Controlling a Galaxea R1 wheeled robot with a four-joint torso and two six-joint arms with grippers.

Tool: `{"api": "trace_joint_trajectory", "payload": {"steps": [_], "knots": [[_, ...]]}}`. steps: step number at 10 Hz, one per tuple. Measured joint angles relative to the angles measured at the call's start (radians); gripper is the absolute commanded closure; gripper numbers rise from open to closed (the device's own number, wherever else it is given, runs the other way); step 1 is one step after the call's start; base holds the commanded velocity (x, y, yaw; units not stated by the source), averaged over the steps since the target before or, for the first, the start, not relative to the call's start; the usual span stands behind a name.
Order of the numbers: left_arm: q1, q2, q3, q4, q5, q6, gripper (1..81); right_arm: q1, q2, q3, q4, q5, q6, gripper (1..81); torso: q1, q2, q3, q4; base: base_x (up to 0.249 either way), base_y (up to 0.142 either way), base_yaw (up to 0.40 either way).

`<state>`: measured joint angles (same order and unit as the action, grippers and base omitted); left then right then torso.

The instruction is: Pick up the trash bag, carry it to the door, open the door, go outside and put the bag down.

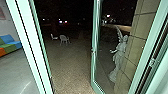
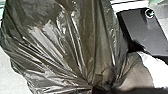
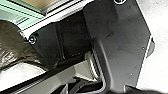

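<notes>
the trash bag [image 2: 62, 42] is up close to my left gripper [image 2: 100, 89], which i have clamped on the gathered neck, where all the creases run together. i read that from the way the film bunches there; the pincer itself is mostly lost in dark folds. as for my right gripper [image 3: 147, 91], i cannot tell whether it is released or clenched. the bag's rounded body sits just beside the dark plate of my own base, over a pale floor [image 3: 160, 62].

it's thin, glossy, see-through film, soft all over and most likely slippery. it bulges as if stuffed with something loose, so i'd guess more bulky than heavy, with a body that sways and gives no stiffness to steer by. the bunched neck is the right place to take it: many layers together, less chance of tearing. pinching a single layer on the belly would probably stretch or split it.

ahead, the doorway is open. the glass door [image 1: 94, 67] is swung outward on the right, its handle [image 1: 93, 50] at the free edge, and the green post [image 1: 37, 45] stands on the left. beyond lies the dark yard [image 1: 70, 65], with white chairs [image 1: 64, 39] far off and a pale statue [image 1: 119, 56] behind the glass. the film could snag on post or handle, so i'd want the bag tucked in close.
</notes>
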<state>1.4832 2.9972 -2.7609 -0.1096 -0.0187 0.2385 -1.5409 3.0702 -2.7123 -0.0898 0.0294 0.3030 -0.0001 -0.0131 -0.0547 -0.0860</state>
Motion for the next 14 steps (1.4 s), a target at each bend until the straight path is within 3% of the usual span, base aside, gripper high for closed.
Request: {"api": "trace_joint_trajectory", "payload": {"steps": [10, 14], "knots": [[0.005, 0.006, 0.000, 0.000, 0.000, 0.000, 81.1, -0.006, 0.002, -0.002, 0.000, 0.002, 0.000, 1.0, 0.000, 0.000, 0.000, 0.000, 0.000, -0.085, 0.000], [0.005, 0.007, 0.001, 0.000, 0.000, 0.000, 81.1, -0.005, 0.001, -0.004, 0.000, 0.004, -0.001, 1.0, 0.000, 0.000, 0.000, 0.000, 0.000, -0.016, 0.000]]}}
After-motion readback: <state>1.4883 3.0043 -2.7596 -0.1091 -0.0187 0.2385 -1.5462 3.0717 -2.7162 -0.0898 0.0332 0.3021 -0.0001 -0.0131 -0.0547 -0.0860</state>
